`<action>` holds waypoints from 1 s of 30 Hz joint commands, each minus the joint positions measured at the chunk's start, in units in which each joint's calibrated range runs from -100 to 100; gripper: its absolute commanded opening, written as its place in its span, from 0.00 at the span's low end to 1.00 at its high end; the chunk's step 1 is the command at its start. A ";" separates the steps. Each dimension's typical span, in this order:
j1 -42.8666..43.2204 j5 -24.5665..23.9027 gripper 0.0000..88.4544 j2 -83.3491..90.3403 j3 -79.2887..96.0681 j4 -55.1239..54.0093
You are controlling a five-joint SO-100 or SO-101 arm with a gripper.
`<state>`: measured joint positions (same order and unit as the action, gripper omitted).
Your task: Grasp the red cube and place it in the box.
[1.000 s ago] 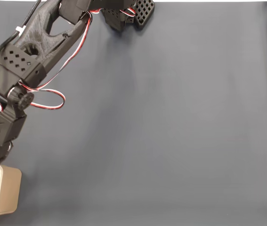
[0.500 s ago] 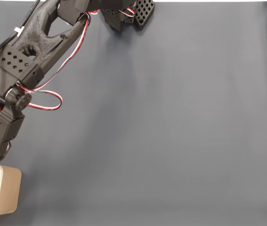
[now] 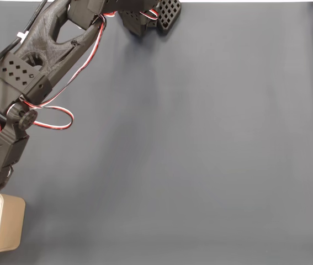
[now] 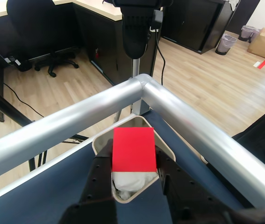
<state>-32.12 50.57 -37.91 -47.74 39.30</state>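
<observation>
Above the box (image 4: 105, 143), the gripper (image 4: 133, 164) holds the red cube (image 4: 133, 149) clamped between its jaws, so only the release remains.

Even, soft light in both views; faint diffuse arm shadows fall across the desk (image 3: 211, 154). The wrist view is sharp, with mild glare on metal rails (image 4: 193, 126).

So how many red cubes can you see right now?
1. The red cube sits between the gripper fingers, above the box in the wrist view. Others could be hidden.
</observation>
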 commanded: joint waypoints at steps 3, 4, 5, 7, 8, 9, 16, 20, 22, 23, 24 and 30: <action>-0.12 0.93 0.38 0.73 -3.72 -1.51; -0.12 1.03 0.40 0.73 -3.72 -1.51; -0.12 1.03 0.43 0.73 -3.72 -1.51; -0.05 0.98 0.45 0.82 -3.72 -1.59; -0.05 0.98 0.46 0.82 -3.72 -1.59; -0.05 0.98 0.46 0.91 -3.72 -1.68; 0.02 1.07 0.49 0.99 -3.72 -2.09; 0.02 1.07 0.49 1.08 -3.72 -2.17; 0.02 1.07 0.49 1.08 -3.72 -2.17; 0.02 1.07 0.49 1.08 -3.72 -2.17; 0.02 1.07 0.49 1.08 -3.72 -2.17; 0.02 0.88 0.49 1.08 -3.54 -2.33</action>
<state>-32.12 51.55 -37.91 -47.74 38.19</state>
